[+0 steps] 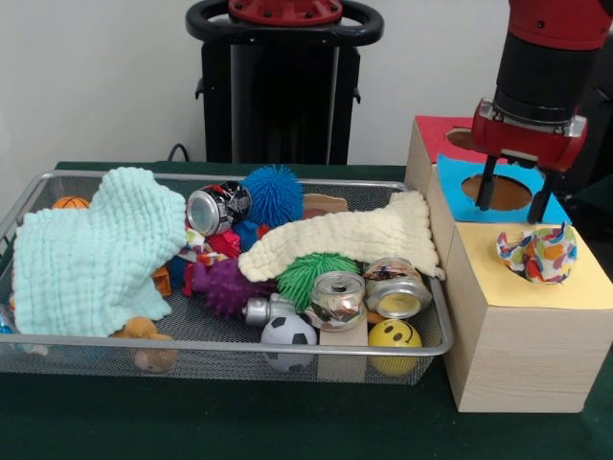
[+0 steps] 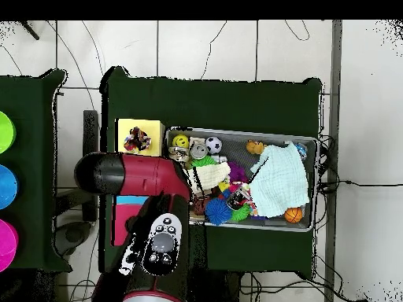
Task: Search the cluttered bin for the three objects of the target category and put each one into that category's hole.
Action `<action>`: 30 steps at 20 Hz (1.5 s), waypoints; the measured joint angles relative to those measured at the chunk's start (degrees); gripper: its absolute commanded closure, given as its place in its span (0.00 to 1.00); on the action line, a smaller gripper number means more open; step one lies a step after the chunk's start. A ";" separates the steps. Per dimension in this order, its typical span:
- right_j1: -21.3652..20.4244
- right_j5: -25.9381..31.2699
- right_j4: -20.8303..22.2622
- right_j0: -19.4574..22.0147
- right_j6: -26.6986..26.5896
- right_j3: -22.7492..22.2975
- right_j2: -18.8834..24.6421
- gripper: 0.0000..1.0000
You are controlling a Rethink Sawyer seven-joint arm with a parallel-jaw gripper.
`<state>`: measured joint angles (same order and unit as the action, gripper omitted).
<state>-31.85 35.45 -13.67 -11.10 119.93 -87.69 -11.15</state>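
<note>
The wire-mesh bin [image 1: 230, 347] holds a clutter of toys, cans and cloths; it also shows in the overhead view [image 2: 308, 225]. One dotted white cloth [image 1: 537, 255] sits bunched in the round hole of the yellow-faced box [image 1: 565, 287]; in the overhead view the cloth [image 2: 138, 140] lies on the yellow face [image 2: 124, 126]. Another patterned bit [image 1: 203, 253] shows among the toys in the bin. My gripper [image 1: 515, 195] hangs open and empty above the blue-faced box, just behind the yellow box. In the overhead view the arm hides it.
A mint-green knit cloth [image 1: 91, 251] covers the bin's left end and a cream knit cloth [image 1: 356, 238] lies across the middle. Cans [image 1: 395, 287], a soccer ball [image 1: 288, 335] and spiky balls [image 1: 272, 195] lie around. The blue-faced box [image 1: 493, 192] and red-faced box [image 1: 442, 134] stand behind.
</note>
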 measured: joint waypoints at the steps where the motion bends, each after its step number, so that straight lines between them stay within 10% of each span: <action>1: -0.01 0.32 -0.01 0.00 0.00 -0.05 -0.06 0.00; 30: -11.59 8.10 0.06 -2.99 0.00 -1.19 -5.17 0.00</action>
<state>-43.45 43.55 -13.62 -14.10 119.93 -88.89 -16.32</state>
